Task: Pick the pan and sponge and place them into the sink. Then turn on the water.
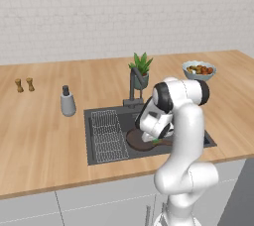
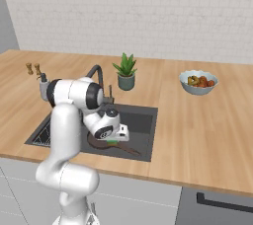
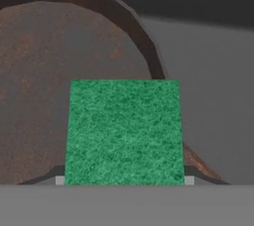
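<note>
A wooden desk (image 1: 44,126) runs the width of the scene, backed by a pale brick wall (image 1: 99,12). At its far left, two small brown shakers (image 1: 24,84) stand side by side, close together. Nearer the middle stands a grey soap dispenser (image 1: 67,102) with a dark pump top. A green potted plant (image 1: 141,70) in a dark grey pot stands upright toward the rear of the desk. To the right, well apart from the plant, a pale bowl of fruit (image 1: 199,70) rests on the wood. Light grey cabinet fronts (image 1: 74,205) lie below the desk edge.
</note>
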You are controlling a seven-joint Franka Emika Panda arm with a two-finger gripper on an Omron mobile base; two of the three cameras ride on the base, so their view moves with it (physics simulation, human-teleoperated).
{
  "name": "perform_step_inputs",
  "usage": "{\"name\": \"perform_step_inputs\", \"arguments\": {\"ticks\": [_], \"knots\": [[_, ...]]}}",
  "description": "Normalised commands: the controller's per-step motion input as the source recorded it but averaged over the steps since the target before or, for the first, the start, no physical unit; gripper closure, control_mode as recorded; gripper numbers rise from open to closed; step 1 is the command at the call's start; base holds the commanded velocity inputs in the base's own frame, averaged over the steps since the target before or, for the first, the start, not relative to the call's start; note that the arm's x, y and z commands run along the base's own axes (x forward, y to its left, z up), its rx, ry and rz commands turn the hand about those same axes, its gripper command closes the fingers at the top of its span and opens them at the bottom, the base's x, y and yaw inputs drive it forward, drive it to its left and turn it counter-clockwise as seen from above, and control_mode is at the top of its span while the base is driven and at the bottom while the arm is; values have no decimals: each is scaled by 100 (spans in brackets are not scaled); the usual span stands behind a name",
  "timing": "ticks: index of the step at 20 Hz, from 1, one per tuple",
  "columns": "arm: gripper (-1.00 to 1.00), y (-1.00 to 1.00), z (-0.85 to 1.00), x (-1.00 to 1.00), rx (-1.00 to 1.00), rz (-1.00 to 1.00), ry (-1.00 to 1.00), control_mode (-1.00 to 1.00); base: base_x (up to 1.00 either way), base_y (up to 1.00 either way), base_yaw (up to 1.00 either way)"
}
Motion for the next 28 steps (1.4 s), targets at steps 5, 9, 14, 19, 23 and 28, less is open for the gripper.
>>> {"name": "perform_step_inputs", "arguments": {"ticks": [5,9,14,19,23,28], "knots": [[-100,1,-5,7,0,0,0,-100,0,0,0],[-100,0,0,0,0,0,0,-100,0,0,0],[-100,0,0,0,0,0,0,-100,0,0,0],[-100,0,23,0,0,0,0,-100,0,0,0],[-100,0,56,0,2,0,-3,-100,0,0,0],[-100,0,60,0,6,0,-4,-100,0,0,0]]}}
